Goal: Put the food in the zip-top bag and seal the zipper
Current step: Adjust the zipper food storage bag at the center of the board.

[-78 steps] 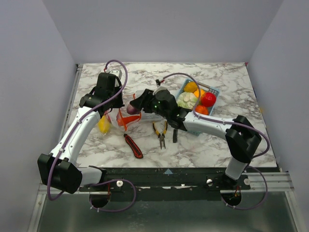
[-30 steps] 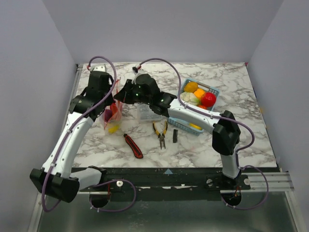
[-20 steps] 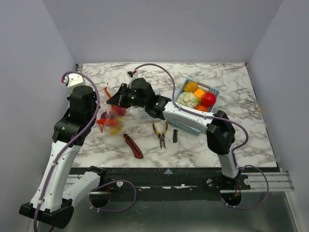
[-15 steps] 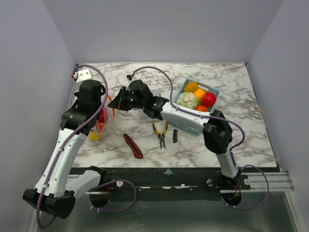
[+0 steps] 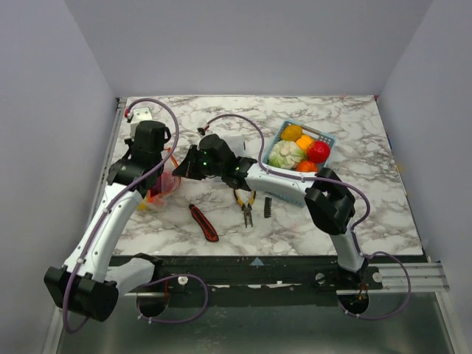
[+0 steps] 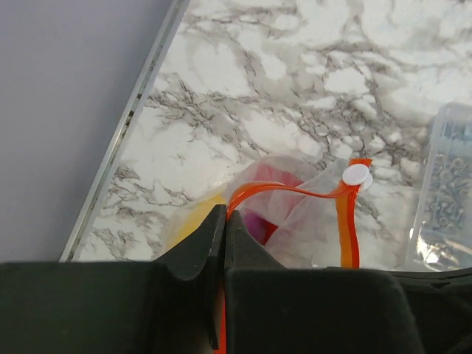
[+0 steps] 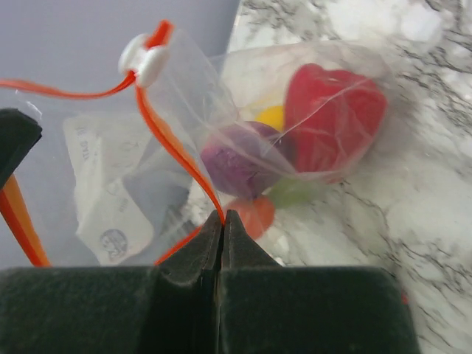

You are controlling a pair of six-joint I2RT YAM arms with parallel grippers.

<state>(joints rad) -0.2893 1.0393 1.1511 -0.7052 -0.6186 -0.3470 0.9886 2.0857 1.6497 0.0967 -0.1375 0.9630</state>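
The left tool [image 6: 223, 215] is clenched on the zipper [image 6: 295, 193], its two fingertips pressed flat together with the red-orange strip pinched between them. From that pinch the strip curves up to a white slider [image 6: 357, 175] and there bends sharply down. The right tool [image 7: 223, 218] is likewise clamped shut on the zipper [image 7: 177, 151], at another stretch of it; from this grip the strip climbs to the slider [image 7: 144, 57] and a second length runs off to the left. Whether the mouth is sealed along its whole run cannot be told.

The bag [image 7: 221, 88] hangs slack from the strip between the two tools. Food shows through the clear plastic: a red piece [image 7: 332, 99], a purple piece [image 7: 236, 158], a yellow piece [image 7: 271, 116] behind them, and something orange [image 7: 254, 214] and green [image 7: 291, 193] lower down. The filled part sags toward the marble table [image 6: 295, 74].

From above, the left tool [image 5: 161, 177] and right tool [image 5: 180, 167] meet over the bag [image 5: 164, 186] close to the table's left edge, about midway between its far and near edges. A clear box [image 6: 446, 177] lies just beside the bag on its right. A knife [image 5: 204, 223] and pliers [image 5: 245, 203] lie nearer the near edge, toward the middle. A blue basket [image 5: 325, 136] sits toward the far right corner, well apart from the bag, holding more food [image 5: 285, 153]: white, red and orange pieces.
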